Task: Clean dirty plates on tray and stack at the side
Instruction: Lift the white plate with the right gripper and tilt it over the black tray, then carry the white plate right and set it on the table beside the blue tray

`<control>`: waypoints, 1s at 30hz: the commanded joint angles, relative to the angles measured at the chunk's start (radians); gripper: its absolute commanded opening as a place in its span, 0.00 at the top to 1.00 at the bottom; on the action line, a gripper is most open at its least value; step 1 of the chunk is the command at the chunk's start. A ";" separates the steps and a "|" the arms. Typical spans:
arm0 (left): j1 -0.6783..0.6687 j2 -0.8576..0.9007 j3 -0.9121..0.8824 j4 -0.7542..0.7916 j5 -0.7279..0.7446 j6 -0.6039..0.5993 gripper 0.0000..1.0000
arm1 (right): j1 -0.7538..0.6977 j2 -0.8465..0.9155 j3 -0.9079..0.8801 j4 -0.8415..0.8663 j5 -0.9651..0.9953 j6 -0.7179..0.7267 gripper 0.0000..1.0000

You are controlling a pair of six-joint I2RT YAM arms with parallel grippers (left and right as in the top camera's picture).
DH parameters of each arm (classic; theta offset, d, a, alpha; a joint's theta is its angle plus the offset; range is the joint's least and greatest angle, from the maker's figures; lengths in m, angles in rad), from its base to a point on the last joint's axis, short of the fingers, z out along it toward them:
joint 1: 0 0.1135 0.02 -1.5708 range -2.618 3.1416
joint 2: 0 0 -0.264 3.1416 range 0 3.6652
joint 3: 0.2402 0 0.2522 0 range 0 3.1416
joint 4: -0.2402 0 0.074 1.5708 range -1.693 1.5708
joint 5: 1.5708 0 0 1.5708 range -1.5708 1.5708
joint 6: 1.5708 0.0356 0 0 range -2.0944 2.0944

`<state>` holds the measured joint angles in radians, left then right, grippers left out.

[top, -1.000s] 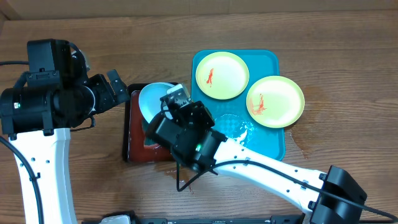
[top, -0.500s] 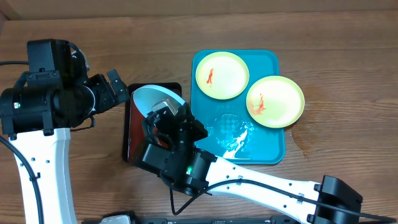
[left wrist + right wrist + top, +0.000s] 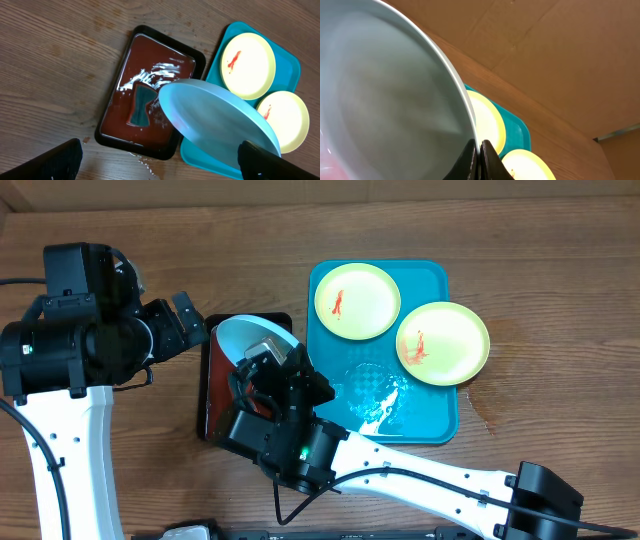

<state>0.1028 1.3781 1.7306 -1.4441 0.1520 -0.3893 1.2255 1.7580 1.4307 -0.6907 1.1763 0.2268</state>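
Loads of bare bench (image 3: 540,240) right of and beyond the turquoise tray (image 3: 430,415). Two smeared yellow plates on it: far plate (image 3: 357,300) sits inside, right plate (image 3: 443,343) overhangs the rim. Right gripper (image 3: 479,150) reaches left, pinching the one blue plate (image 3: 235,338), tilted over the dark red tray (image 3: 215,395). Left gripper (image 3: 190,322) hangs wide open at left.

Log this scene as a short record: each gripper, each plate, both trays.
left gripper: jaws open, holding nothing, near the dark red tray
right gripper: jaws shut on the rim of the pale blue plate
pale blue plate: tilted, held over the dark red tray, no smear visible
yellow plates: two, each with a red smear; one inside the blue tray, one overhanging its edge
dark red tray: wet, with white streaks
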 commanded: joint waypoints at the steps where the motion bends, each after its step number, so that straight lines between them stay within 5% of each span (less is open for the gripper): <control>1: 0.003 -0.004 0.010 0.001 -0.014 0.009 0.00 | -0.001 -0.029 0.031 0.009 0.028 0.000 0.96; 18: 0.003 -0.004 0.010 0.001 -0.014 0.009 0.00 | -0.034 -0.029 0.031 0.033 0.009 0.018 0.96; 23: 0.003 -0.004 0.010 0.001 -0.014 0.009 0.00 | -0.148 -0.029 0.031 0.002 -0.308 0.159 0.96; 30: 0.003 -0.004 0.010 0.001 -0.014 0.009 0.00 | -0.451 -0.094 0.079 -0.058 -1.004 0.193 0.96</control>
<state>0.1028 1.3781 1.7306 -1.4445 0.1513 -0.3889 0.9020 1.7550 1.4410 -0.7300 0.5774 0.3779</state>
